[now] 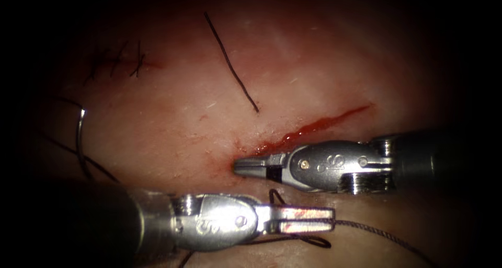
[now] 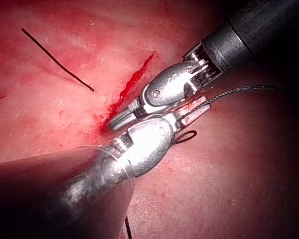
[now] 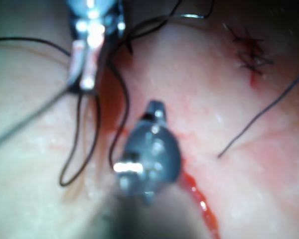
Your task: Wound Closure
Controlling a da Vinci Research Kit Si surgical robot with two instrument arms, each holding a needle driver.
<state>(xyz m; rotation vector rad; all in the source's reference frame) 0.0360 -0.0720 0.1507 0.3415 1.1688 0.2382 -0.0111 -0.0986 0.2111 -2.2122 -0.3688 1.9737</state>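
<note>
The cut (image 1: 314, 126) runs as a red line across the tissue (image 1: 172, 127). My right tool (image 1: 237, 166) has its jaws shut, tips touching the tissue at the cut's lower left end; I see nothing held between them. In the left wrist view the right tool (image 2: 113, 124) lies just beyond my left tool (image 2: 204, 103). My left tool (image 1: 330, 220), smeared with red fluid, is shut on the thread (image 1: 381, 234), which trails off to the right. The curved needle (image 1: 79, 137) lies free on the tissue at the far left, held by neither tool.
A loose cut end of thread (image 1: 230, 64) lies left of the cut. Earlier stitches (image 1: 121, 61) sit at the far upper left. Thread loops (image 1: 314, 242) curl under the left tool; in the right wrist view they (image 3: 79, 164) hang beside it.
</note>
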